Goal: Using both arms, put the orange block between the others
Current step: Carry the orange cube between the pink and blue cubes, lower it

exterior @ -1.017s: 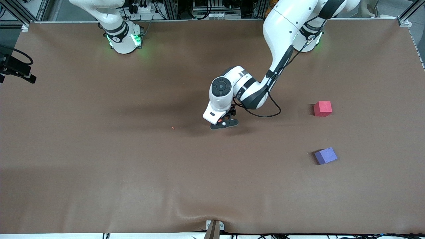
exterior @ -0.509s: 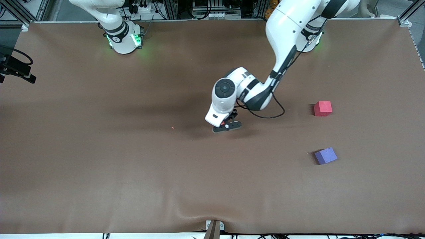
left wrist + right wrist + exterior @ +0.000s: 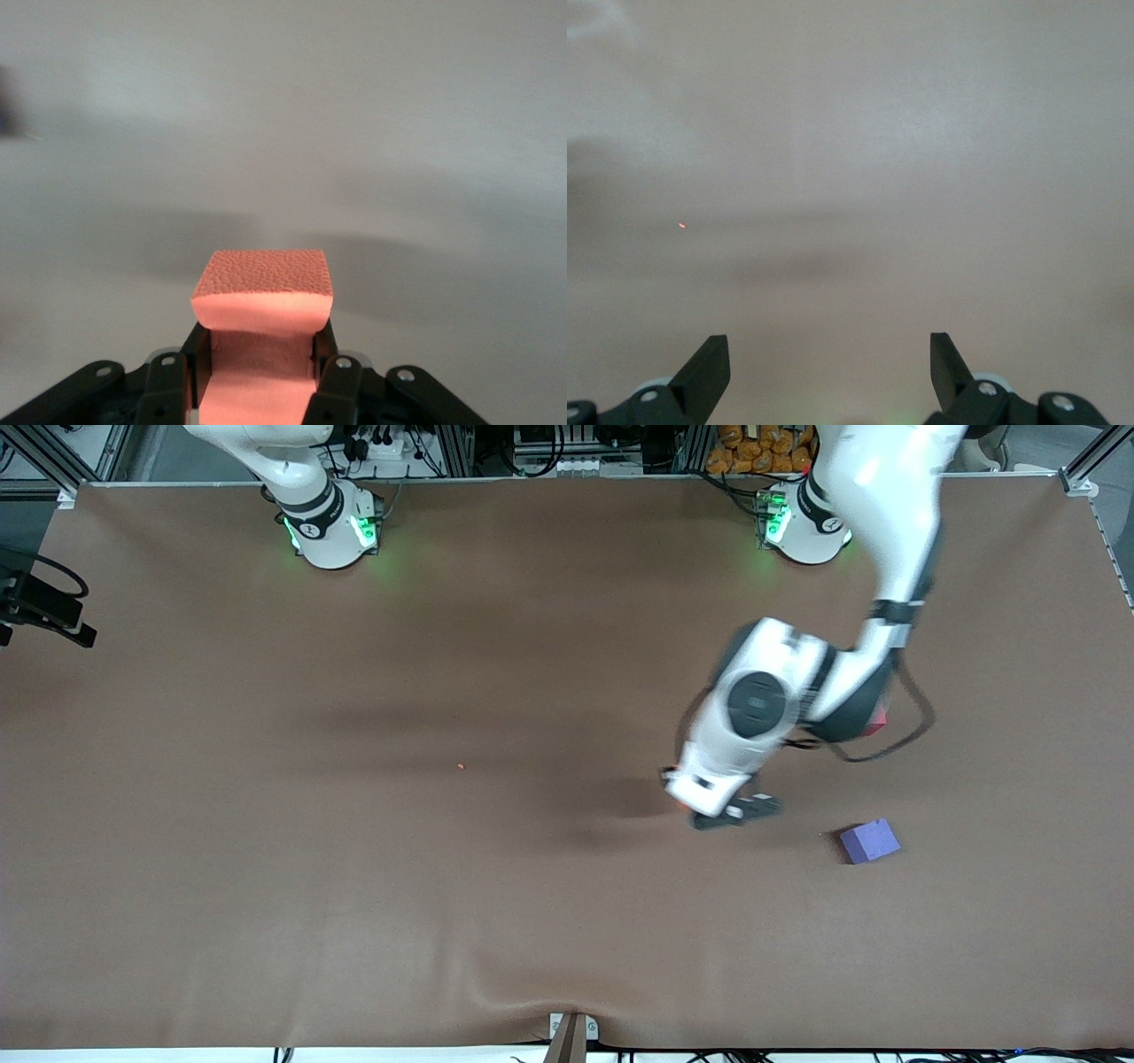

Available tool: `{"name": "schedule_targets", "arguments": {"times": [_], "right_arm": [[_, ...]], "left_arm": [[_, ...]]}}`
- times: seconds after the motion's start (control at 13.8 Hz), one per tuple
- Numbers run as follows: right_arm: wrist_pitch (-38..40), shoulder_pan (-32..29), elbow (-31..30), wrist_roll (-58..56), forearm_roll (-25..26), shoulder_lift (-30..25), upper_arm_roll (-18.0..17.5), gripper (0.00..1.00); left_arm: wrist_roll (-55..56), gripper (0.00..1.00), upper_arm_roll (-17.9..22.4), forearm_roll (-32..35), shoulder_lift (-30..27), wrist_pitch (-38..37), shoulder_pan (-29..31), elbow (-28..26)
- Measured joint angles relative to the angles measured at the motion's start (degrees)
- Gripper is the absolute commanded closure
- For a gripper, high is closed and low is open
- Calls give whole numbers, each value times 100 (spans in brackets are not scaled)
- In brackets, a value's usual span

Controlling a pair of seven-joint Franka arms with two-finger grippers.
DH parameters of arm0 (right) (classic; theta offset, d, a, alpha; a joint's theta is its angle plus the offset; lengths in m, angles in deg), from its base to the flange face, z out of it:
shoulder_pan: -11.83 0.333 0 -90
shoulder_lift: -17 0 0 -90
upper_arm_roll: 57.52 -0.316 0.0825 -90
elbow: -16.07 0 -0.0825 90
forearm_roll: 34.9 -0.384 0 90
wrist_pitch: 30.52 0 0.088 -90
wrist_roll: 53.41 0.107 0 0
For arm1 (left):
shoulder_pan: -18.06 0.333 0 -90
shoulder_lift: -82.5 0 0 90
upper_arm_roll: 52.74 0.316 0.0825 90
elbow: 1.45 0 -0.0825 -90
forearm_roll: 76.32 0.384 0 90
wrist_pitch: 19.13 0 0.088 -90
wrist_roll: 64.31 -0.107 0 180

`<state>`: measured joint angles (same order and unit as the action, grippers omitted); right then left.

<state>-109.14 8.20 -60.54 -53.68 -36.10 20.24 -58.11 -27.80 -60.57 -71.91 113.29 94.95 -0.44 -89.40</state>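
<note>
While the orange block (image 3: 261, 297) is clamped between the fingers of the left gripper (image 3: 728, 811), pickup looks done and the carry is underway. In the front view only a sliver of orange shows under the wrist; the gripper is up over bare table (image 3: 354, 886), toward the left arm's end, near the purple block (image 3: 869, 841). The red block (image 3: 879, 724) is mostly hidden by the left arm, only a corner showing; it sits farther from the front camera than the purple one. Gap between them looks free. Left to do: move over that gap, lower, release. Right gripper (image 3: 829, 359) has its fingers spread wide, holds nothing, and waits over bare table.
</note>
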Motion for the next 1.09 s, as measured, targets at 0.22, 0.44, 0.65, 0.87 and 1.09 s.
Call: {"name": "schedule_targets", "arguments": {"times": [0.22,0.44,0.65,0.87,1.09], "right_arm": [[12,-4,2,30,24,0,40,0],[63,-3,6,374,188,0,23,0],[131,-3,19,551,208,0,4,0],[137,-3,27,551,208,0,-20,0],[140,-3,28,551,208,0,-40,0]], "left_arm": [[-1021,100,-6,0,-322,-294,582,-360],[-2035,100,-4,0,-671,-274,1175,-962],[-2869,100,-5,1,-827,268,1750,-1547],[-3577,100,-5,1,-831,1054,2235,-2111],[-4027,100,-7,1,-831,1531,2553,-2446]]}}
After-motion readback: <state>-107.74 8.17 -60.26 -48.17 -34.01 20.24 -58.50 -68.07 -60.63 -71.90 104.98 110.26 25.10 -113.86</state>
